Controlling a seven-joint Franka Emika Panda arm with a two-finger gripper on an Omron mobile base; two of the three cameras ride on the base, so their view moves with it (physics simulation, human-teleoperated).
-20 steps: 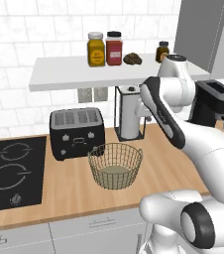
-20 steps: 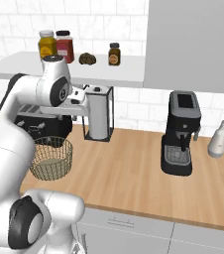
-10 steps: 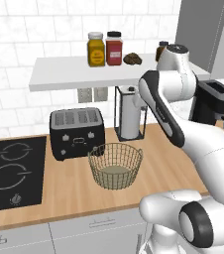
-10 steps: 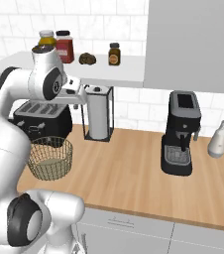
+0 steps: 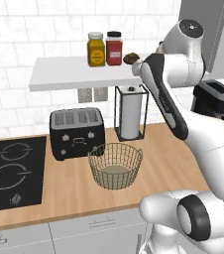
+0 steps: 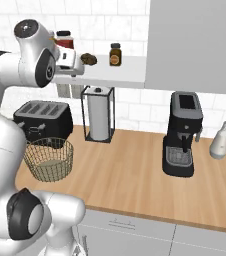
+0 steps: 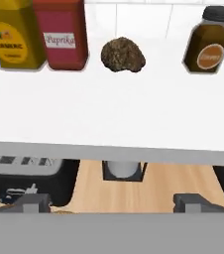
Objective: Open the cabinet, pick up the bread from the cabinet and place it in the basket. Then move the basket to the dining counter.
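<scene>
The gripper [image 7: 111, 203] had its fingers spread wide and empty, level with the front edge of the white shelf [image 7: 109, 124]. The bread [image 7: 123, 55] sat farther back on that shelf, between a red paprika jar [image 7: 60, 33] and a small brown jar [image 7: 210, 42]. The basket [image 5: 115, 165] stood below on the wooden counter [image 5: 148, 163], right of the toaster [image 5: 77, 133].

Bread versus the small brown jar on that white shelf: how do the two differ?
The bread is a lumpy, rough, rounded roll with no lid; the brown jar is smooth-sided, with a black cap and a round orange label. The bread sits low; the jar stands upright and taller. The bread lies beside the red Paprika jar; the brown jar stands apart, further along. Both are dark brown and rest on the white shelf.
</scene>
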